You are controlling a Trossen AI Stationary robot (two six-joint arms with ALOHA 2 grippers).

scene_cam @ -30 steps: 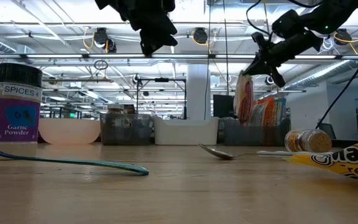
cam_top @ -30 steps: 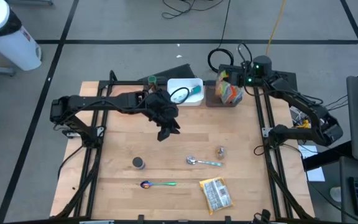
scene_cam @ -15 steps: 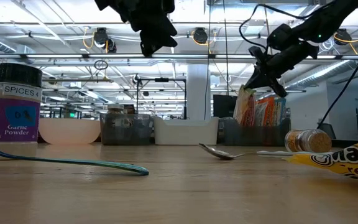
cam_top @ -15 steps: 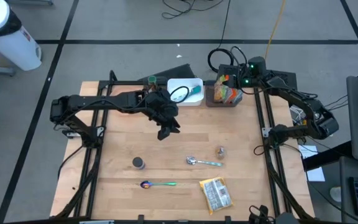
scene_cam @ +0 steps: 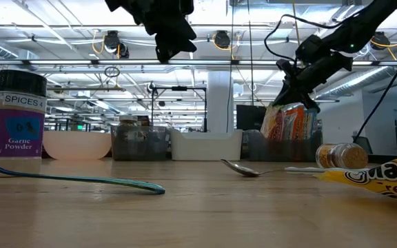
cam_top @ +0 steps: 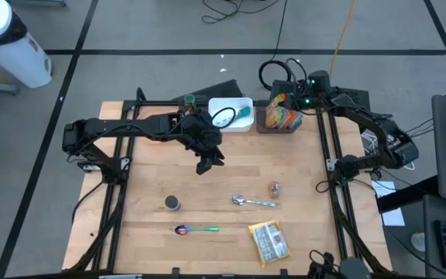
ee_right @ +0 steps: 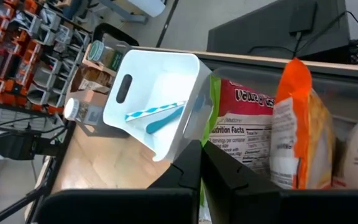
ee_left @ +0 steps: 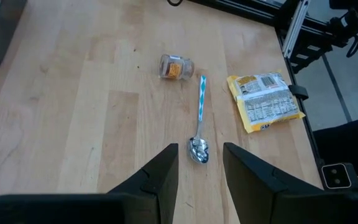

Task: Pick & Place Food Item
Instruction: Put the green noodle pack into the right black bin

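The right gripper (cam_top: 290,103) sits at the far right edge of the worktop (cam_top: 145,178), over a dark bin (cam_top: 263,125) packed with glossy snack bags (ee_right: 241,149). Its two dark fingers are pressed tight together; whether they pinch a bag top cannot be told. One bag is red and white with a "Nutrition Facts" panel, and an orange, crinkled bag (ee_right: 303,137) stands beside it.

Just beside that bin is a white plastic tub (ee_right: 154,99) with a slot handle, holding a blue-and-white utensil (ee_right: 157,115).

The left gripper (cam_top: 206,161) hangs above the middle of the pale wooden worktop, its fingers partly apart and holding nothing.

Below it lie a shiny metal spoon (ee_left: 199,127) with a blue-striped handle, a small glass jar (ee_left: 176,67) on its side with an orange label, and a flat yellow packet (ee_left: 265,101) printed with small text.

Nearer the front stand a round spice jar (scene_cam: 21,120) with a black lid, labelled "SPICES" and "Garlic Powder" on purple, and a spoon with a green handle (cam_top: 193,229).
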